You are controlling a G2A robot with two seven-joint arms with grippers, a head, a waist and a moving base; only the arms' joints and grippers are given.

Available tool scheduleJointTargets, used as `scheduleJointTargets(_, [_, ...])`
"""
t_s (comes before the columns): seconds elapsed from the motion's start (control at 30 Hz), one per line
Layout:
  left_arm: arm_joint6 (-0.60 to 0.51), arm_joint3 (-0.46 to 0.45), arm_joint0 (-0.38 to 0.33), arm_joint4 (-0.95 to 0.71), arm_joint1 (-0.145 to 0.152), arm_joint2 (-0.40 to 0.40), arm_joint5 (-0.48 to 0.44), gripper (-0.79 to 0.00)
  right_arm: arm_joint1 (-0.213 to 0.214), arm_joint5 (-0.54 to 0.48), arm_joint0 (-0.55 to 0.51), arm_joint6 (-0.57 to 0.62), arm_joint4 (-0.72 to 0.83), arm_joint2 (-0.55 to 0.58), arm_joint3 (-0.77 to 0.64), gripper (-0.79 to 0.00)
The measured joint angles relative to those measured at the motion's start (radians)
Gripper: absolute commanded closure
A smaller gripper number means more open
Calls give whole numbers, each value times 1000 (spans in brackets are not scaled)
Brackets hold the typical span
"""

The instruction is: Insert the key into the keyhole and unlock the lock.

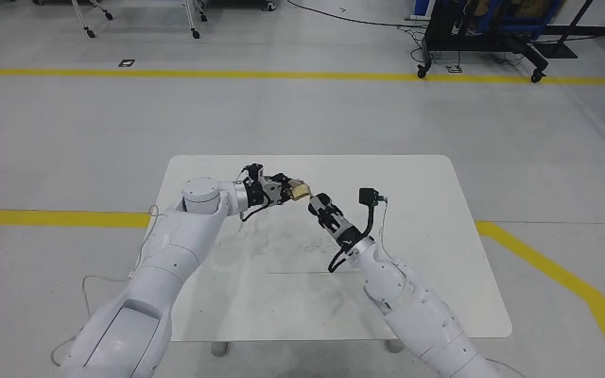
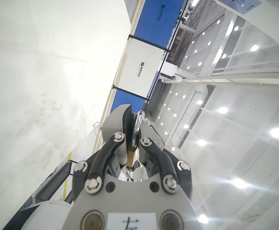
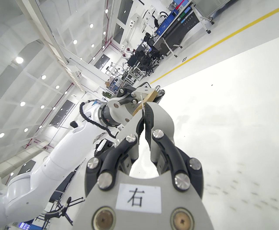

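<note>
Left hand: lock; right hand: key

Print in my views
A 1-character sticker sits on my left gripper, a similar label on my right gripper; I see logos on a white banner and a blue panel.

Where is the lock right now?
In the top view the lock is clamped in the left gripper above the table's middle; the right gripper, holding the key, is just beside it.
</note>
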Motion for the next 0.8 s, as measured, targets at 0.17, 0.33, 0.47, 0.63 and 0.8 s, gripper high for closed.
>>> scheduleJointTargets(0.17, [34, -9, 0, 25, 2, -7, -48, 0, 5, -93, -25, 109, 227, 64, -11, 0])
scheduleJointTargets(0.33, [58, -40, 11, 71, 9, -12, -97, 0, 14, -92, -37, 292, 407, 101, -5, 0])
scheduleJointTargets(0.47, [74, -69, 26, 101, 12, -8, -103, 0, 12, -35, -19, 395, 488, 93, 17, 0])
scheduleJointTargets(0.63, [79, -87, 35, 111, 13, -11, -92, 0, 5, 5, 10, 413, 518, 75, 44, 0])
scheduleJointTargets(0.8, [77, -99, 41, 120, 16, -17, -92, 0, -1, 21, 33, 406, 528, 67, 74, 0])
